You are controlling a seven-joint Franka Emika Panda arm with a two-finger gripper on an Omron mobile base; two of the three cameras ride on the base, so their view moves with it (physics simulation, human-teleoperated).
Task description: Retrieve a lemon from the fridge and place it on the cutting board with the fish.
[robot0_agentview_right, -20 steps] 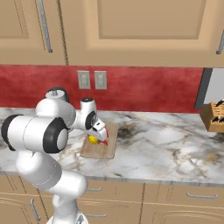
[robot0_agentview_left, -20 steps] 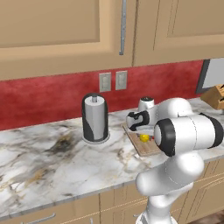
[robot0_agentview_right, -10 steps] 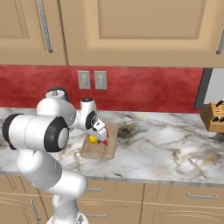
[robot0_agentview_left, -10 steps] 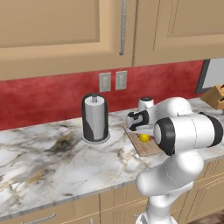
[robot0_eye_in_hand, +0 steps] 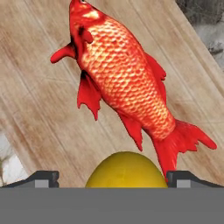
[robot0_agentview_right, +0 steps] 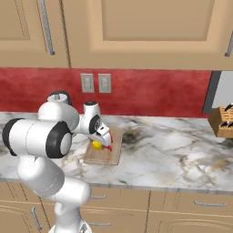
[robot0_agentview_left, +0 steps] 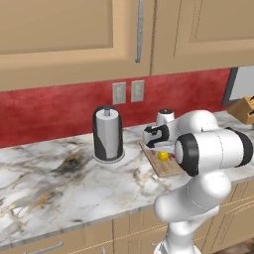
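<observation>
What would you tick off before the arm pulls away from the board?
1. Lemon on the cutting board: ok, it sits on the wood in both base views.
2. Fish on the same board: ok, lying just beside the lemon.
3. Gripper open: ok, the fingertips stand wide on either side of the lemon.
4. Fingertips clear of the lemon: cannot tell, the lemon's lower part is hidden.
5. Lemon at rest, not rolling: cannot tell from one moment.
6. Paper-towel holder clear of the arm: ok, it stands apart from the board.
</observation>
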